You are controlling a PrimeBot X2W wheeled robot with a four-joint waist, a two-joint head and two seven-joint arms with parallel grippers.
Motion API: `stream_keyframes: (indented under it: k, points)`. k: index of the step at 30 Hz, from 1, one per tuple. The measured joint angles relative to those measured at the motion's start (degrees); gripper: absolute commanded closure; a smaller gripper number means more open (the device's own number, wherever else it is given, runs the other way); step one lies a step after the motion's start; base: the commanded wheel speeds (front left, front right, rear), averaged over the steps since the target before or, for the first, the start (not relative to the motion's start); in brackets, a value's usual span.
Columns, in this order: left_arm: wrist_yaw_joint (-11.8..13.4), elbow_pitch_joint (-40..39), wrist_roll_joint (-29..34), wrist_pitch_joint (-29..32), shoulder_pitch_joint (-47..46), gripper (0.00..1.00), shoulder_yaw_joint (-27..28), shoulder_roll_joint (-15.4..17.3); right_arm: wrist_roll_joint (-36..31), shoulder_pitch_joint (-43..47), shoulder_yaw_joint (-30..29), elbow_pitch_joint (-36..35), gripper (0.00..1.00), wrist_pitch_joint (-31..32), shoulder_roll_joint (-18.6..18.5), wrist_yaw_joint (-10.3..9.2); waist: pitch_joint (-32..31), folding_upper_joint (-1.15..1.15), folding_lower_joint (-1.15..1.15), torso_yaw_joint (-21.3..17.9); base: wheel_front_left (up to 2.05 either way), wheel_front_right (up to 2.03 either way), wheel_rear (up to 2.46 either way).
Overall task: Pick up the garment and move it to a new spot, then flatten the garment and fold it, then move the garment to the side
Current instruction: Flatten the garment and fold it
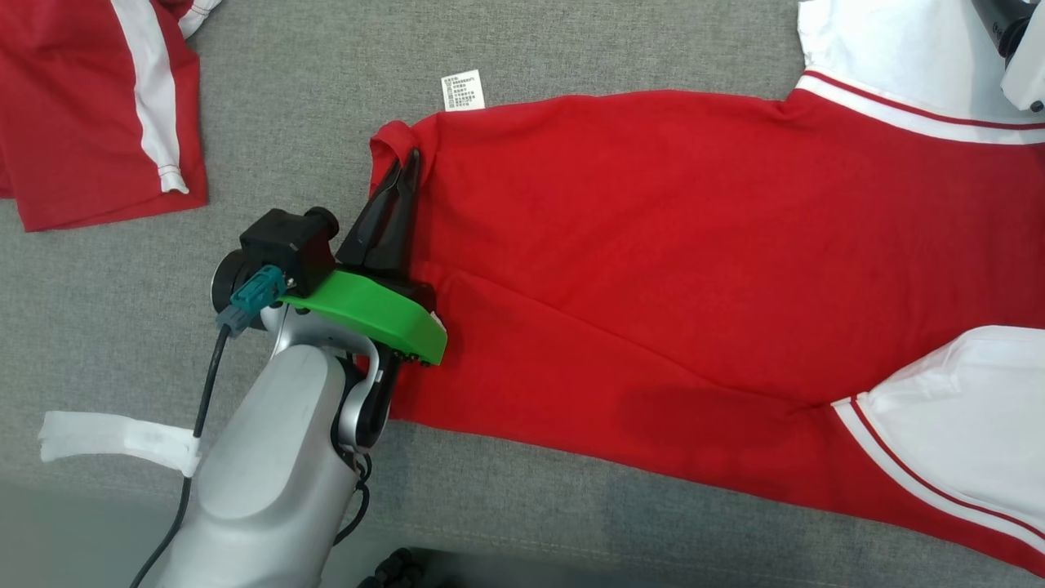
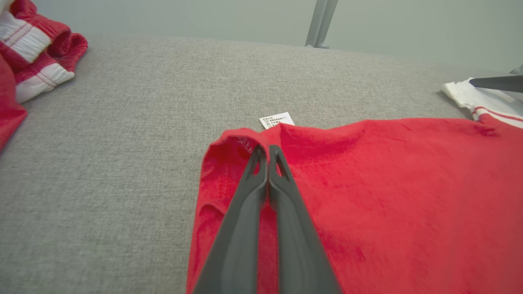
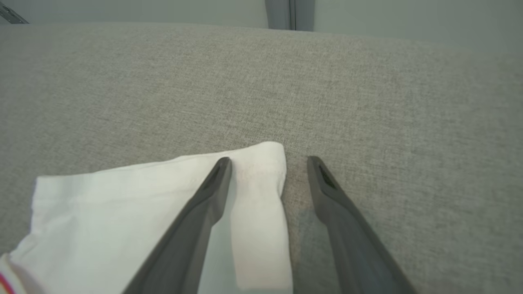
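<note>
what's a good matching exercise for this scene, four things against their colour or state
Things:
1. left gripper
2. right gripper
3. care label
4. garment

States:
A. small, white, printed, lying on the grey surface
B. jaws open, one finger over the white sleeve
C. red, spread out
D. jaws shut, tips at a curled red corner

Pairs: 1-D; 2-B; 3-A; 4-C

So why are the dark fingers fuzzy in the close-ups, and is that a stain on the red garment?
Left wrist view: the left fingers blur near the lens; the red garment is sharp. Right wrist view: the right fingers blur likewise, over a soft shadow on the grey surface. Head view: the dark patch looks like a shadow, not a stain.
</note>
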Motion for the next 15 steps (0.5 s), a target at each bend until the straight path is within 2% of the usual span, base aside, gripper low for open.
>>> stream_keyframes:
  k: [2,3,4,15]
  points:
    - [0.35,-0.08,0.0,-0.05,0.0,1.0,-0.13,0.0,-0.23,-0.45,0.54,0.32,0.62,-0.2,0.04,0.01,-0.02,0.0,0.0,0.02,0.0,0.0,0.0]
    - [0.37,-0.08,-0.01,-0.05,0.0,1.0,-0.19,0.0,-0.49,-0.67,0.9,0.42,0.86,-0.21,0.04,0.02,-0.05,0.0,0.0,0.03,0.0,0.0,0.0]
    - [0.55,-0.08,0.0,-0.05,0.0,1.0,-0.21,0.0,-0.66,-0.73,1.16,0.53,1.0,-0.24,0.11,0.02,-0.1,0.0,0.0,0.02,0.0,0.0,0.0]
    - [1.86,0.74,0.0,-0.25,0.59,1.0,0.48,0.0,-1.08,-0.83,2.72,1.83,1.0,-4.09,1.93,0.53,-1.6,0.0,0.0,-1.14,0.0,0.0,0.0]
